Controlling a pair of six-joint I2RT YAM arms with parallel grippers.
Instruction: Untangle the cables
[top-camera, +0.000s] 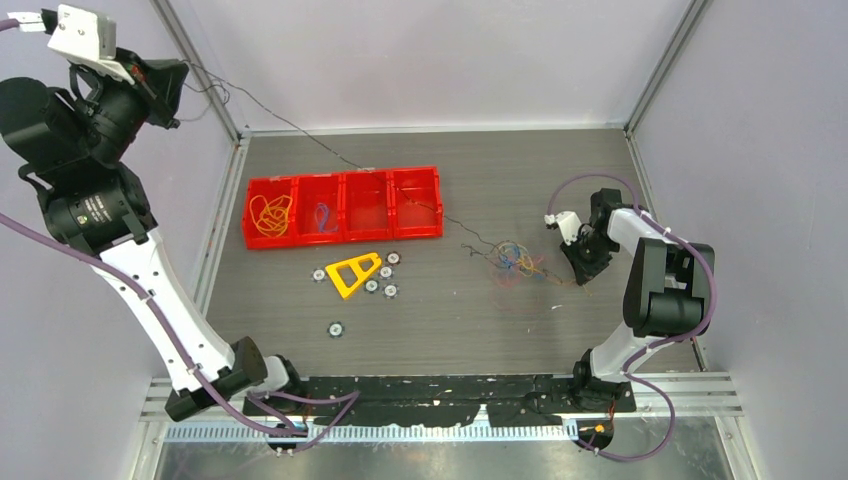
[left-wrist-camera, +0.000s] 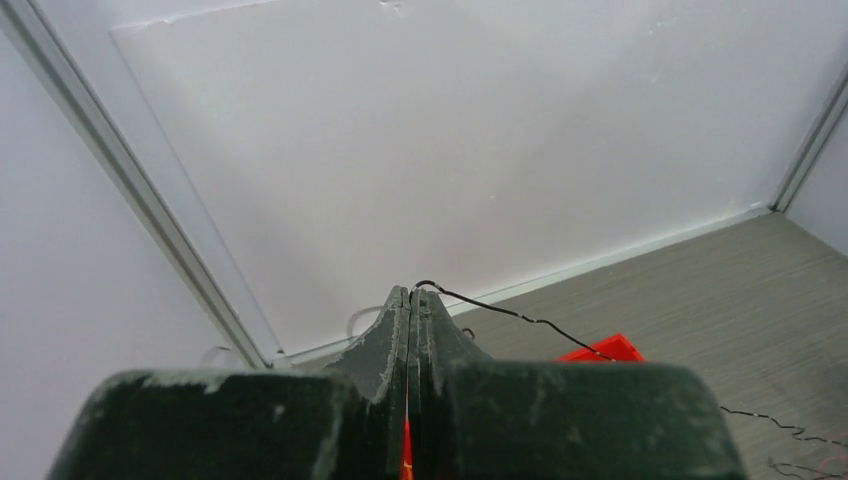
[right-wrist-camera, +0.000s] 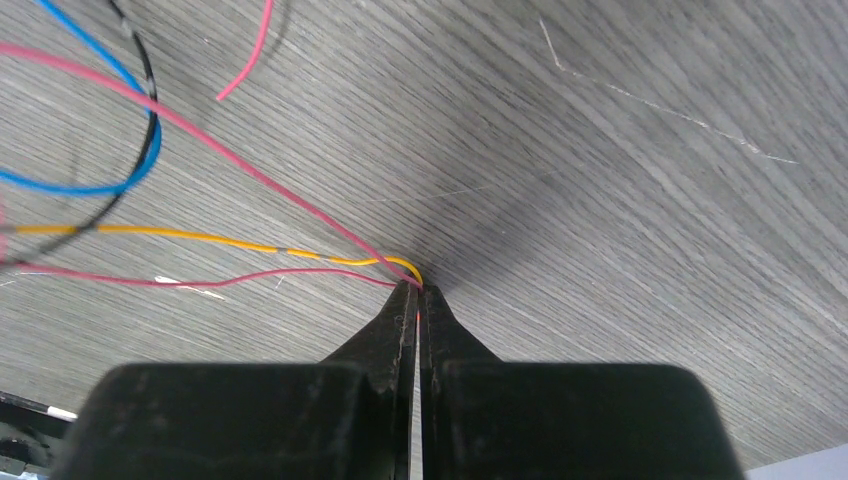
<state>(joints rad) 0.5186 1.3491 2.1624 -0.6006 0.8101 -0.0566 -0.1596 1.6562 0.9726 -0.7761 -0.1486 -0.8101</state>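
Left gripper (left-wrist-camera: 412, 300) high, tight on a black cable (left-wrist-camera: 520, 318); right gripper (right-wrist-camera: 418, 295) tight on pink and orange cables (right-wrist-camera: 385, 263).

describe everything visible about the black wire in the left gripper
Thin, dark and kinked, the black wire is pulled into a long, nearly straight line. One end is pinched in the shut left gripper, raised high near the far left corner; from there it slopes down over the right end of the red tray into the multicoloured tangle on the table.
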